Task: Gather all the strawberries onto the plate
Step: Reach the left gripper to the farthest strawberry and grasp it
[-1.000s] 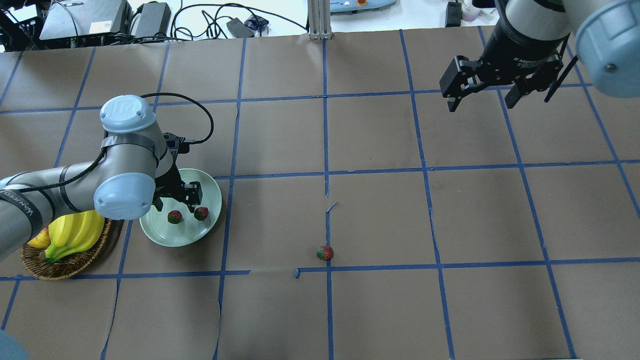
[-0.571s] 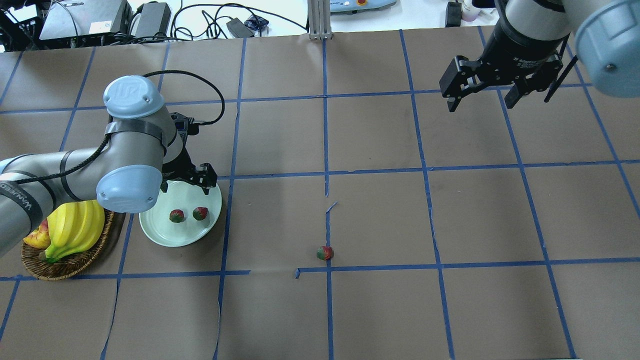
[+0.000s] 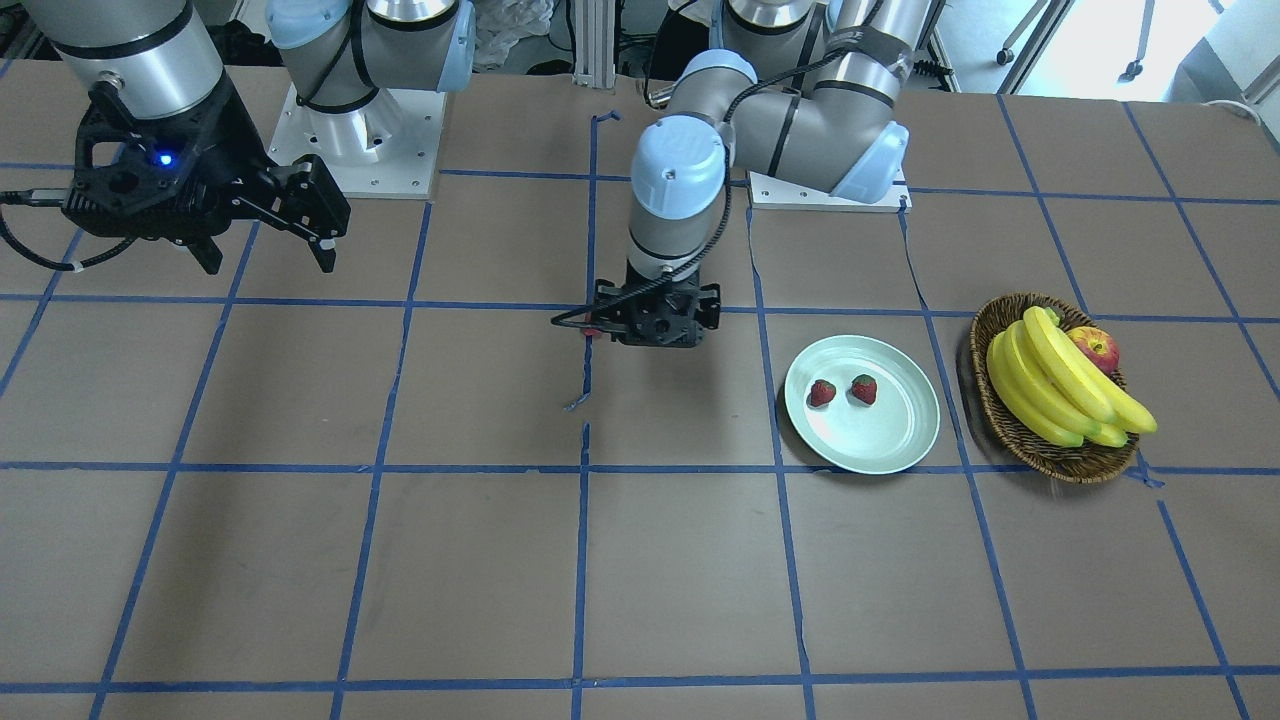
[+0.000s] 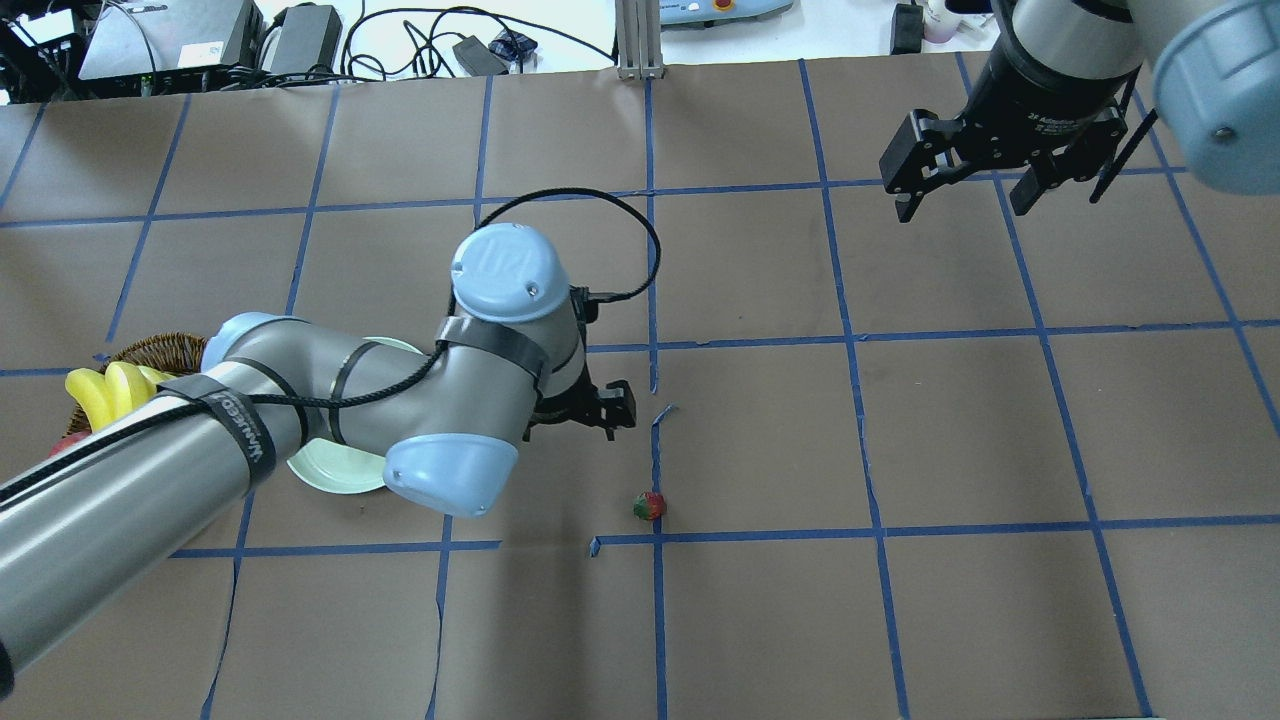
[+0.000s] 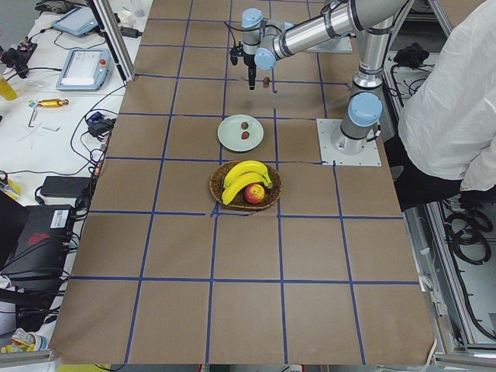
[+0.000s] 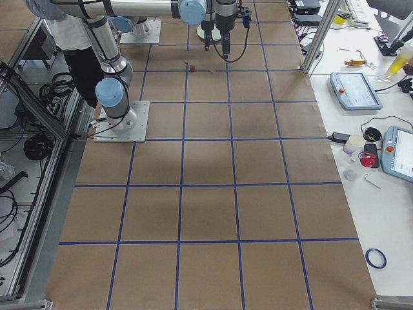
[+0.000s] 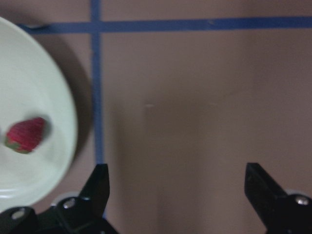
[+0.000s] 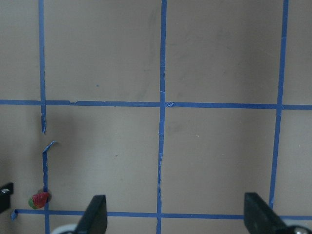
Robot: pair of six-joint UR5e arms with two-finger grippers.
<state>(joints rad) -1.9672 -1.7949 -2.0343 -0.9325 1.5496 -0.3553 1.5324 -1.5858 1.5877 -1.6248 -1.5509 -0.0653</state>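
Seen from the front, two strawberries point(image 3: 822, 392) are sitting side by side in the pale plate point(image 3: 880, 450), right of centre, beside a wicker basket point(image 3: 1060, 465) of bananas point(image 3: 1050, 385). In the overhead view, the third strawberry point(image 4: 649, 506) is lying on the brown table point(image 4: 760, 620) at a blue tape crossing, lower middle. The left gripper point(image 4: 592, 412) is hovering just up and left of it, fingers spread and empty. The right gripper point(image 4: 963, 205) is hanging at the upper right, likewise spread wide, gripping nothing.

Overhead camera looks forward and down; front camera faces back from 12 o'clock; both share the bench point(image 4: 760, 620) and plate point(image 3: 890, 445).
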